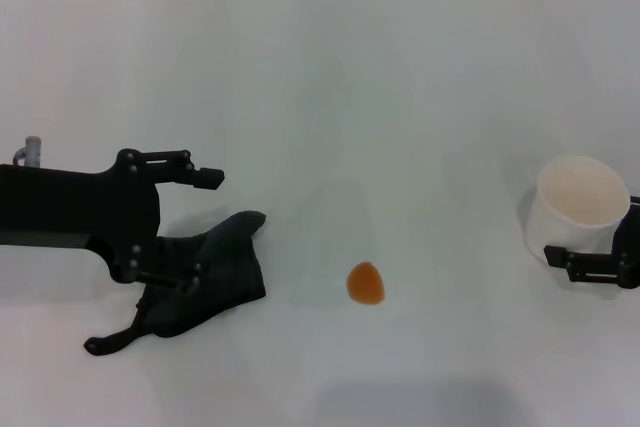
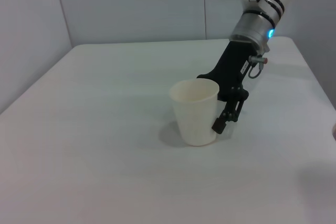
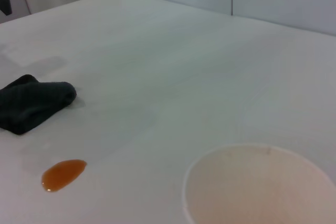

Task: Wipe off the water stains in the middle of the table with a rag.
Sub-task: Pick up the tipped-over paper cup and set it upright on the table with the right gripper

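The water stain (image 1: 365,283) is one small orange glossy blob on the white table (image 1: 400,97), near the front middle. It also shows in the right wrist view (image 3: 63,174). The dark grey rag (image 1: 215,265) lies crumpled to the left of the stain, a short gap between them; it also shows in the right wrist view (image 3: 32,103). My left gripper (image 1: 205,230) is open at the rag's left end. Its nearer finger lies over the cloth and its farther finger is beyond the rag. My right gripper (image 1: 588,263) stays at the right edge, next to a cup.
A whitish cup (image 1: 580,202) stands upright at the right, against my right gripper (image 2: 227,109). It fills the near part of the right wrist view (image 3: 262,187) and is central in the left wrist view (image 2: 195,111). A grey wall runs behind the table's far edge.
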You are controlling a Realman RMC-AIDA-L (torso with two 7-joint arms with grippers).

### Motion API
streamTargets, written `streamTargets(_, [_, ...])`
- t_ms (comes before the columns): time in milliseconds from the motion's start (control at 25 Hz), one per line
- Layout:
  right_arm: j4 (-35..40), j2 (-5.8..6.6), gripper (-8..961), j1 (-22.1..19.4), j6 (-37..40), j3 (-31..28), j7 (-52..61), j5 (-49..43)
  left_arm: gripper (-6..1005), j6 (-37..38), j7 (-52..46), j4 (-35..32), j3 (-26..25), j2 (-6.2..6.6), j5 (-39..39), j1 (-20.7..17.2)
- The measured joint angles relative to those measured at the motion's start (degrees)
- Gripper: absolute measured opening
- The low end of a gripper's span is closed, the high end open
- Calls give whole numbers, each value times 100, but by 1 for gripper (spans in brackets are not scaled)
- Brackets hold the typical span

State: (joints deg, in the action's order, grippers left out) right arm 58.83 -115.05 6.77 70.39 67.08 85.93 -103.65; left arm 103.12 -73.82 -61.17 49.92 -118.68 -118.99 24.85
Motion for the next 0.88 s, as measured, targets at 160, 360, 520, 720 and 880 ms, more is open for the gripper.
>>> streamTargets(160, [37, 0, 797, -21, 30, 10, 36, -37, 846, -3, 0, 0, 0, 8, -4, 5])
streamTargets(360, [125, 0, 797, -88, 118, -12, 97, -37, 845, -3, 0, 0, 0, 7, -5, 5])
streamTargets(520, [219, 0, 797, -149, 133, -11, 127, -37, 845, 1, 0, 0, 0, 11, -2, 2])
streamTargets(720, [285, 0, 797, -213, 157, -11, 148, -42, 844, 3, 0, 0, 9, 12, 0, 2])
streamTargets(880, [276, 0, 795, -187, 140, 0, 169, -48, 844, 0, 0, 0, 24, 12, 0, 6])
